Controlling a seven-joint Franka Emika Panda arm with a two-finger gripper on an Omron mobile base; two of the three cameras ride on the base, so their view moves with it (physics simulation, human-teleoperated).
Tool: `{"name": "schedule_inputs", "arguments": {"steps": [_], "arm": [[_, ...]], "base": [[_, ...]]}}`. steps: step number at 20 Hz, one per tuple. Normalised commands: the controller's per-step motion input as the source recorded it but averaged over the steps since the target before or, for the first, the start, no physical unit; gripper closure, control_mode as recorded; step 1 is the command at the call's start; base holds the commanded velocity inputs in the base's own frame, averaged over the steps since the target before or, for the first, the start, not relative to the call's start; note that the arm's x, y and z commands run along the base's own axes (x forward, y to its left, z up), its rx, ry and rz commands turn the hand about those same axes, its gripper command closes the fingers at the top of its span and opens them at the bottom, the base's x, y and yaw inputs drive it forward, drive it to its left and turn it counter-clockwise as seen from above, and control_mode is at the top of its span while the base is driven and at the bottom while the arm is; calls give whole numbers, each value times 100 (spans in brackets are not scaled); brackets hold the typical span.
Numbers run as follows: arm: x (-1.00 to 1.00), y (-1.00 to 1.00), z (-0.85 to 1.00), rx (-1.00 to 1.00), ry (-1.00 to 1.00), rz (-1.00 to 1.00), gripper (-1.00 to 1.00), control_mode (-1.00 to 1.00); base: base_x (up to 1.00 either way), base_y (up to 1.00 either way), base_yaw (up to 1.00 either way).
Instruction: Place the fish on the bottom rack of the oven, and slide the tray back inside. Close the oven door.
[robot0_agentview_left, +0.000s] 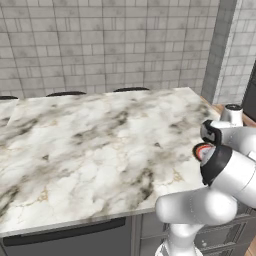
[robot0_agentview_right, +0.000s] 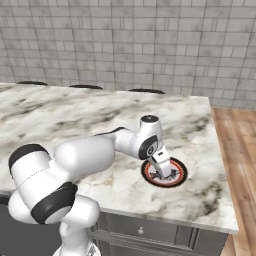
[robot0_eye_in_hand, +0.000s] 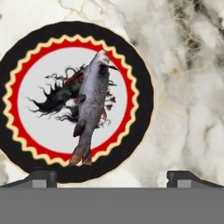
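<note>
The fish (robot0_eye_in_hand: 92, 105), grey with a reddish tail, lies on a round plate (robot0_eye_in_hand: 144, 96) that has a black rim, a red and yellow ring and a white middle. The plate (robot0_agentview_right: 179, 176) sits on the marble counter near its right end, and a sliver of the plate (robot0_agentview_left: 200, 150) peeks out beside the arm. My gripper (robot0_eye_in_hand: 113, 178) hangs open just above the plate, its fingertips (robot0_eye_in_hand: 41, 177) spread wide with the fish's tail ahead of them. In the right base view the gripper (robot0_agentview_right: 164, 171) covers the fish. The oven, its door and the bottom rack are out of view.
The marble counter (robot0_agentview_left: 100, 140) stretches wide to the left of the plate. Its right edge (robot0_agentview_right: 220, 165) drops to a wooden floor. A dark panel with a bar handle (robot0_agentview_left: 65, 234) sits under the front edge, beside grey drawers (robot0_agentview_right: 145, 231). Dark rounded shapes (robot0_agentview_left: 66, 93) line the far edge.
</note>
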Motion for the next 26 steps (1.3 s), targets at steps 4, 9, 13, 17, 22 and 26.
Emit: {"name": "schedule_inputs", "arguments": {"steps": [4, 9, 13, 17, 22, 26], "arm": [[29, 0, -17, 0, 0, -3, -100, -100], [14, -8, -22, 0, 0, -3, -100, -100], [1, -10, -27, 0, 0, -2, -100, -100], [6, -7, -26, 0, 0, -1, -100, -100], [15, -6, -16, 1, -2, 0, -100, -100], [19, -11, -15, 2, -1, 0, -100, -100]], "base": [[0, 0, 0], [0, 0, 0], [0, 0, 0], [0, 0, 0], [0, 0, 0], [0, 0, 0]]}}
